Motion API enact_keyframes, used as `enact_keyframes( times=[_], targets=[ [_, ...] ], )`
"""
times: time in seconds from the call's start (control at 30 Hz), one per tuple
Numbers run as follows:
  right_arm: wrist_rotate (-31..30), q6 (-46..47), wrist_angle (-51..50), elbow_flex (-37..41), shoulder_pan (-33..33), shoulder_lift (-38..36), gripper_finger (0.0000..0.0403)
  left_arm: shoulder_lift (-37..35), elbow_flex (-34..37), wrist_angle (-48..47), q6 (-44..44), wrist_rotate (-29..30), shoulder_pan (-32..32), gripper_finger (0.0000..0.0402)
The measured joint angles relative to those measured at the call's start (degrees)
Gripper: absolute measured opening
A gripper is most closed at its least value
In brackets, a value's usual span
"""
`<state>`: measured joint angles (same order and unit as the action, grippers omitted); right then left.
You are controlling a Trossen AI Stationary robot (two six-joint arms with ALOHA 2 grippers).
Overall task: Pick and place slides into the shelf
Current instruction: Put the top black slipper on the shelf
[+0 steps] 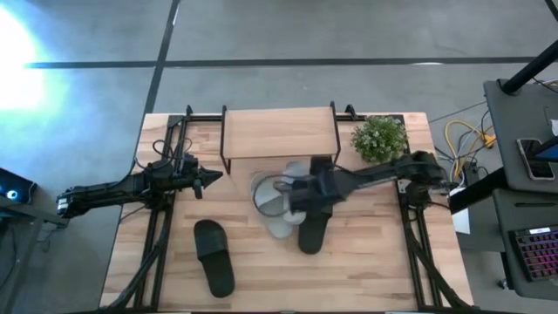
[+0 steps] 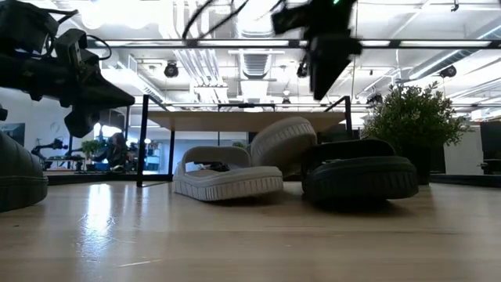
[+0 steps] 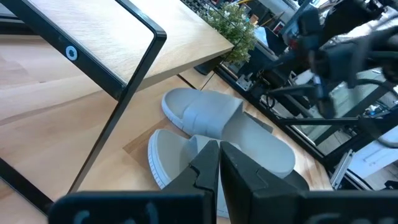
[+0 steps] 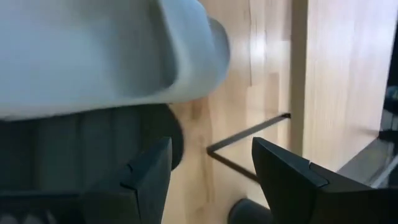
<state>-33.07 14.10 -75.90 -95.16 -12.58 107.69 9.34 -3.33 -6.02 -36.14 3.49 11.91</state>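
Nearest to your low camera is one black slide (image 2: 14, 176), alone on the table's near left; you see it from above at (image 1: 214, 255). Your right gripper (image 4: 210, 171) hangs with its two fingers spread apart and holds nothing. It is over the pile at the table's middle, above a grey slide (image 4: 93, 56) and the second black slide (image 1: 314, 228). Count the pile: two grey slides, one flat (image 2: 227, 178) and one tilted up (image 2: 283, 142) against it, and this black slide just to their right, touching them. So you have four slides, and all four are on the table. You find the shelf (image 1: 279, 133) just beyond the pile, at the far side. Your left gripper (image 3: 219, 163) waits at the left, fingers pressed together and holding nothing. One potted plant (image 1: 380, 138) stands right of the shelf.
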Motion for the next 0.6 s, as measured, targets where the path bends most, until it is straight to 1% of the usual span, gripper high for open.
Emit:
enact_keyframes(
  times=[0.07, 0.2, 0.23, 0.3, 0.37, 0.47, 0.6],
  targets=[
    [-2.31, 2.05, 2.21, 3.0, -3.59, -2.7, 0.0215, 0.0, 0.0, 0.0, 0.0, -0.02, -0.01, 0.0],
    [-11.83, 6.21, 6.15, 9.12, -11.83, -6.7, 0.0215, -0.02, 0.0, 0.04, 0.0, -0.01, -0.01, 0.0],
    [-13.17, 6.82, 7.22, 10.54, -13.52, -7.27, 0.0215, 0.01, 0.0, 0.04, 0.0, 0.0, 0.01, 0.0],
    [-13.49, 6.99, 10.17, 13.31, -16.0, -7.53, 0.0215, 0.09, 0.0, 0.08, 0.0, -0.02, 0.0, 0.0],
    [-13.25, 8.74, 12.59, 15.95, -17.11, -7.4, 0.0215, 0.0, 0.0, 0.2, -0.01, 0.02, 0.01, 0.0],
    [-13.27, 13.87, 14.87, 19.24, -17.17, -7.01, 0.0215, 0.0, 0.04, 0.51, 0.0, 0.0, -0.01, 0.0],
    [-12.81, 20.99, 14.84, 21.95, -16.1, -6.31, 0.0215, 0.02, 0.04, 0.68, 0.0, 0.01, 0.0, 0.0]
  ],
)
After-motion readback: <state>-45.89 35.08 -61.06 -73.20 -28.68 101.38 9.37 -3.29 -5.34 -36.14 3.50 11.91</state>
